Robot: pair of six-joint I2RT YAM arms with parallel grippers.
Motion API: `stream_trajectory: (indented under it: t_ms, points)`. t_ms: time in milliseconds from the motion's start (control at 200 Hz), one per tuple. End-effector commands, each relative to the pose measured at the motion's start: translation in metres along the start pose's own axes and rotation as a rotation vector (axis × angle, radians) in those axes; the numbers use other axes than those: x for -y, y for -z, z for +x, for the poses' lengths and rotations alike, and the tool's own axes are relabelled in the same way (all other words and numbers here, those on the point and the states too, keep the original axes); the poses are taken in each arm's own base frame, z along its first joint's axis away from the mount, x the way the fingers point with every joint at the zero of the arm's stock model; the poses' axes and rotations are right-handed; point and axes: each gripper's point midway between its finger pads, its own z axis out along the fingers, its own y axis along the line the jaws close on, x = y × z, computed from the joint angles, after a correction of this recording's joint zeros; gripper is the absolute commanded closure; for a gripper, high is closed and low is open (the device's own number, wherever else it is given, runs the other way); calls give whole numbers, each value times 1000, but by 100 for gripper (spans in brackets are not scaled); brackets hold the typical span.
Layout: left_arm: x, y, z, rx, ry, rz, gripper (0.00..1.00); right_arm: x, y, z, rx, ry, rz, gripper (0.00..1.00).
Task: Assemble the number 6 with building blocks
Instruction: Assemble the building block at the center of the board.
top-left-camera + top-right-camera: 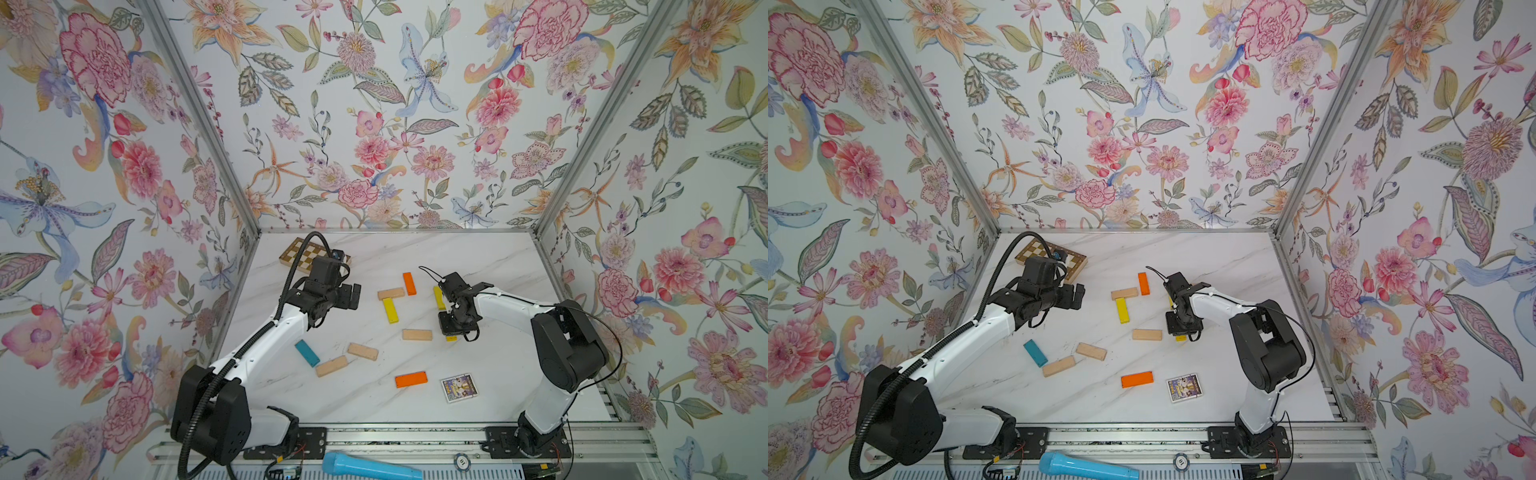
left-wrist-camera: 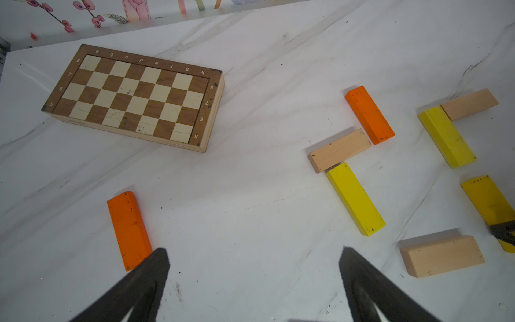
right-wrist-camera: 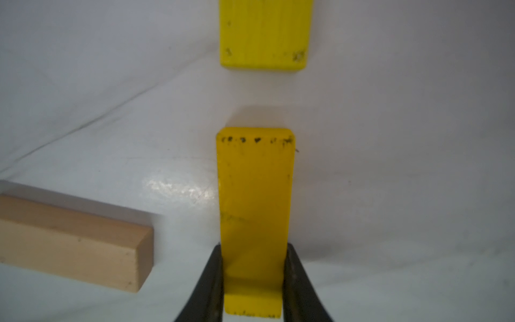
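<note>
Building blocks (image 1: 363, 351) lie flat across a white marble-patterned table (image 1: 498, 266), boxed in by floral wallpaper (image 1: 374, 124) on three sides. A cluster sits mid-table in both top views: a beige plank (image 1: 390, 294) touching an orange plank (image 1: 409, 284) and a yellow plank (image 1: 390, 310), with a second beige plank (image 1: 417, 334) nearer the front. Toward the robot's left lie a teal block (image 1: 307, 353) and two beige blocks (image 1: 331, 365); a front orange block (image 1: 411, 379) lies near a picture card (image 1: 458, 387). The right gripper (image 3: 253, 251) is clamped on a held yellow block (image 3: 255, 195), end-on to a second yellow block (image 3: 264, 33) with a gap between them. In the top views the arm covers nearly all of the held one. The left gripper (image 2: 253, 259) hovers with jaws spread wide, holding nothing. Only the left wrist view shows a third orange block (image 2: 129, 228) by one finger (image 2: 150, 273) and a corner beige plank (image 2: 469, 104) touching the second yellow block. A chequered board (image 1: 297, 254) sits at the back, partly behind the left arm; a blue microphone (image 1: 370, 467) rests on the front rail
</note>
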Motion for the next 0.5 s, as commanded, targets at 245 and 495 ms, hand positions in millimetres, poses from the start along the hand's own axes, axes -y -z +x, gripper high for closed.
stream_trajectory:
  t_ms: [245, 495]
  points:
    - [5, 6, -4, 25, -11, 20, 1, 2, -9, 0, -21, -9, 19, 80]
    - [6, 7, -4, 30, -11, 22, 1, 6, -11, 1, -24, -12, 29, 79]
